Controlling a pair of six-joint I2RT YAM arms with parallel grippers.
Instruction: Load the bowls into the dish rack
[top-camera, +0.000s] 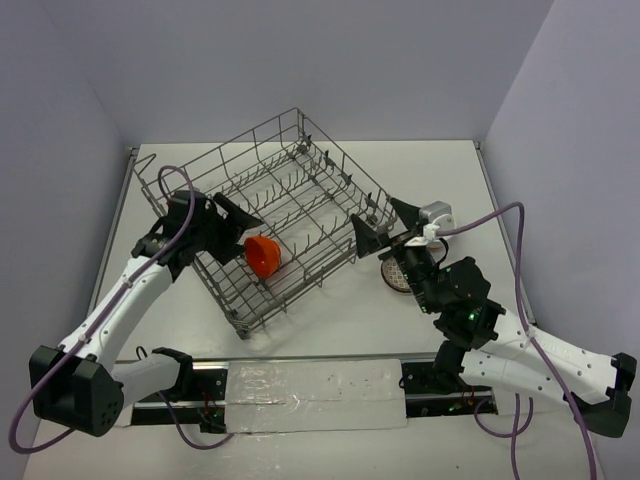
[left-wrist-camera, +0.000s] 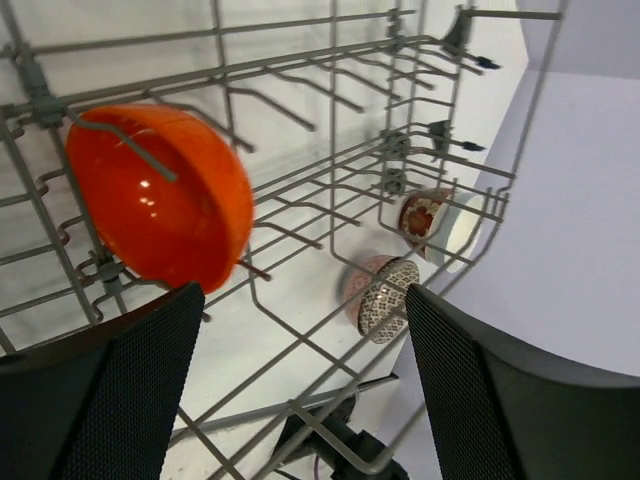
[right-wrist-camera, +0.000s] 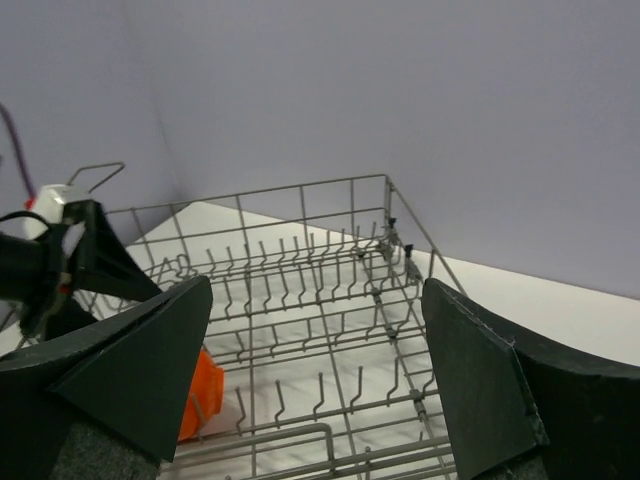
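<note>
Two bowls wait outside the grey wire dish rack (top-camera: 222, 292) as both arms face it with nothing in their grasp. The right pincer (top-camera: 383, 224) hangs over the rack's right-hand wall with its fingers spread wide and pointing into the basket. The dark-and-white patterned bowl (top-camera: 398, 274) sits on the white worktop (top-camera: 330, 330) just behind and below that pincer, back toward its own arm, with its mouth facing up in the overhead view. The left wrist camera looks through the wires and shows the red-patterned bowl (left-wrist-camera: 424, 216) close beside the patterned one, beyond the rack's far wall from the left pincer (top-camera: 240, 232). That pincer is also parted and empty, and the orange-red bowl (top-camera: 262, 256) stands on edge among the tines just ahead of it and to one side. The whole basket lies between the left pincer and the two loose bowls, so the right arm looks much the nearer. It would probably have to draw back and tip downward to reach them, since they lie behind its fingertips and not in front.
</note>
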